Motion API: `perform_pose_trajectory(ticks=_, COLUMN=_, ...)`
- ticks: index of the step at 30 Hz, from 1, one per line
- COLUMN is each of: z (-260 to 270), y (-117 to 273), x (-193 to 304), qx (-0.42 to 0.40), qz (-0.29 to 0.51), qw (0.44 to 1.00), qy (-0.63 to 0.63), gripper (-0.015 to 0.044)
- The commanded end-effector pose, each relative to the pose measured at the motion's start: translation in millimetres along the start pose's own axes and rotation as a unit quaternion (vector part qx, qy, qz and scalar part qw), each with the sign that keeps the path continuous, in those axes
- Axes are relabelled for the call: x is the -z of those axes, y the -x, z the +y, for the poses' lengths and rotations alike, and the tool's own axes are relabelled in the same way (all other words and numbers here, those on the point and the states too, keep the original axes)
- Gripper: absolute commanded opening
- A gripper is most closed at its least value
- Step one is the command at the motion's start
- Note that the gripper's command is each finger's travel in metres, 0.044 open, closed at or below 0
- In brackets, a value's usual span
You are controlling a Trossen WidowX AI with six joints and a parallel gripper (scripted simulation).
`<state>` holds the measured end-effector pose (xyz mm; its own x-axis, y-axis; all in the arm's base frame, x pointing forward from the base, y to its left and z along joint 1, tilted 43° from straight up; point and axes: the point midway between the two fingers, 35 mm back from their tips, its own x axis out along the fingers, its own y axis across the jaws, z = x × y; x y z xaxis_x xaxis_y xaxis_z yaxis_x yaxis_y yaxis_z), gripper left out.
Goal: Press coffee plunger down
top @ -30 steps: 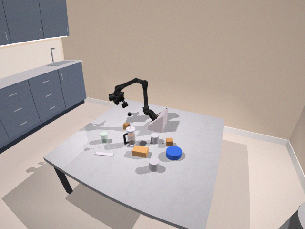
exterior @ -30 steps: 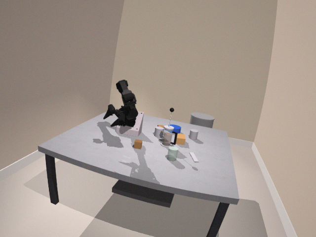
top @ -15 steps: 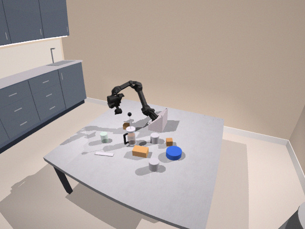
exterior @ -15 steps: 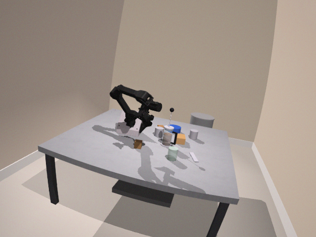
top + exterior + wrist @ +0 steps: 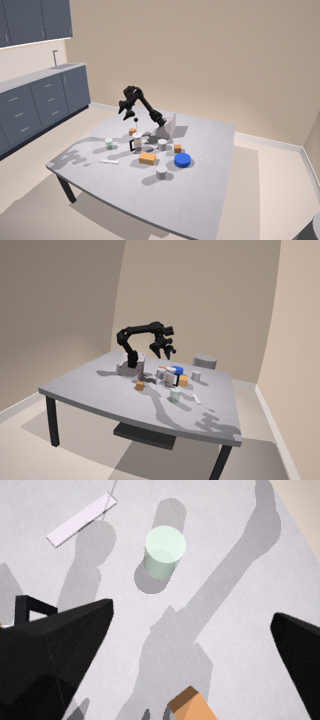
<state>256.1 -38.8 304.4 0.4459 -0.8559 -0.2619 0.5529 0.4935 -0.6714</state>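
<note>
blue disc [image 5: 182, 160] | orange block [image 5: 147, 158] | mint cup [image 5: 109, 143] (pale) | grey table [image 5: 196, 196]

Wrist view: orange block [image 5: 194, 706] cut off; press apparently mostly hidden.

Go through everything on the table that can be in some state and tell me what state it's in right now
gripper: open, holding nothing, hanging beside the plunger knob
plunger knob: raised, rod still extended above the lid
coffee press: upright, handle facing left in the top view, plunger not pressed
pale green cup: upright
two grey cylinders: both upright
blue disc: lying flat
white strip: lying flat
</note>
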Motion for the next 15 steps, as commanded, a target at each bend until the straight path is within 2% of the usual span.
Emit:
perform_pose_trajectory(ticks=1, z=41, y=44, x=-13, qx=-0.056, qz=-0.071, qw=0.996, qy=0.011, gripper=0.044)
perform_pose_trajectory(ticks=10, z=108, y=142, x=-3, qx=-0.164, qz=-0.2, qw=0.965, qy=0.029, gripper=0.044)
perform_pose_trajectory(ticks=15, z=114, y=145, x=4, qx=-0.174, qz=-0.21, qw=0.962, qy=0.033, gripper=0.044)
